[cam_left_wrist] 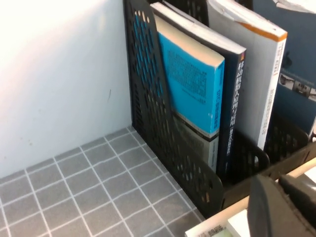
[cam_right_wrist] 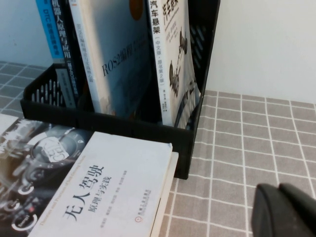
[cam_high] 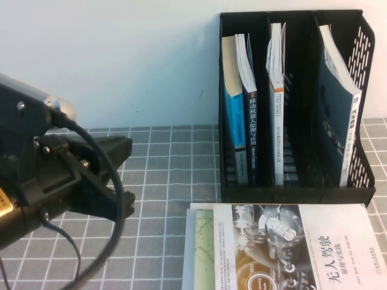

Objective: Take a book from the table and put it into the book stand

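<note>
The black book stand [cam_high: 357,187] stands at the back right of the grid-cloth table [cam_high: 163,181]. The black-spined book [cam_high: 251,130] stands upright in its left slot, beside a blue-spined book [cam_high: 233,121]. It also shows in the left wrist view [cam_left_wrist: 231,108]. My left gripper [cam_high: 121,154] hangs to the left of the stand, shut and empty. In its wrist view [cam_left_wrist: 279,183] it is near the stand's front left corner [cam_left_wrist: 207,182]. My right gripper [cam_right_wrist: 280,190] is shut and empty over bare cloth to the right of the stand [cam_right_wrist: 123,126]. It is out of the high view.
A white-covered book with a gear picture [cam_high: 290,248] lies flat in front of the stand, on another book [cam_high: 199,248]. It also shows in the right wrist view [cam_right_wrist: 98,187]. More books fill the middle [cam_high: 277,103] and right [cam_high: 341,103] slots. A white wall is behind.
</note>
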Controlling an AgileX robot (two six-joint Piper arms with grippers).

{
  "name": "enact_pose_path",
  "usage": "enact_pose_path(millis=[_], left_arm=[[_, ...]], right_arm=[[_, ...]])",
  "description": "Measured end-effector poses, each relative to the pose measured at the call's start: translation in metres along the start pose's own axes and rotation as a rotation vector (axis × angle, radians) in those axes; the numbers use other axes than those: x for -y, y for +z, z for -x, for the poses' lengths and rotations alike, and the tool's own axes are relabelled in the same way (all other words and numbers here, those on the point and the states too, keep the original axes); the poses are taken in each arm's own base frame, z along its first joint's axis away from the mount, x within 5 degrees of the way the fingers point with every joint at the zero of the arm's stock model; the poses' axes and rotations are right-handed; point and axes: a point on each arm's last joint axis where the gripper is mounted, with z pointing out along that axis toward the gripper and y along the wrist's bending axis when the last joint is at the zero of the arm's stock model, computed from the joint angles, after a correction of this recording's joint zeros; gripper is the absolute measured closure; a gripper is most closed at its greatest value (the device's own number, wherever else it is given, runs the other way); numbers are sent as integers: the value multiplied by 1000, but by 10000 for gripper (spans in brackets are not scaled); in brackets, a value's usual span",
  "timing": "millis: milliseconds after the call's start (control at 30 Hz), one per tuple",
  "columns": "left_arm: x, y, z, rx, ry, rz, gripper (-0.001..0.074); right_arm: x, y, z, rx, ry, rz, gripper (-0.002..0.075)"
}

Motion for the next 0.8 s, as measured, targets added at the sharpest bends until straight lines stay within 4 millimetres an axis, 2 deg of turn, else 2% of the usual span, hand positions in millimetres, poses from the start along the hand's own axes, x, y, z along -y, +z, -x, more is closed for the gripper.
enact_pose_path(millis=[100,233,367,433,567,733,800], left_arm=[[-6,-11,-3,18,-21,29,734],[-20,-58,-13,105,-11,135,734],[-27,-104,-44,182,24,275,734],[-28,-118,-64,208,37,336,734],[-31,-123,-116,176,29,445,734],[-37,-110,-182,77,-61,508,734],[-38,-105,-201,40,-93,511,734]], right_arm=[[0,0,0,0,3,3,729],[0,0,0,0,5,4,729],[0,0,0,0,6,5,729],[0,0,0,0,6,5,729],[0,0,0,0,6,5,729],[0,0,0,0,6,5,729],[0,0,0,0,6,5,729]])
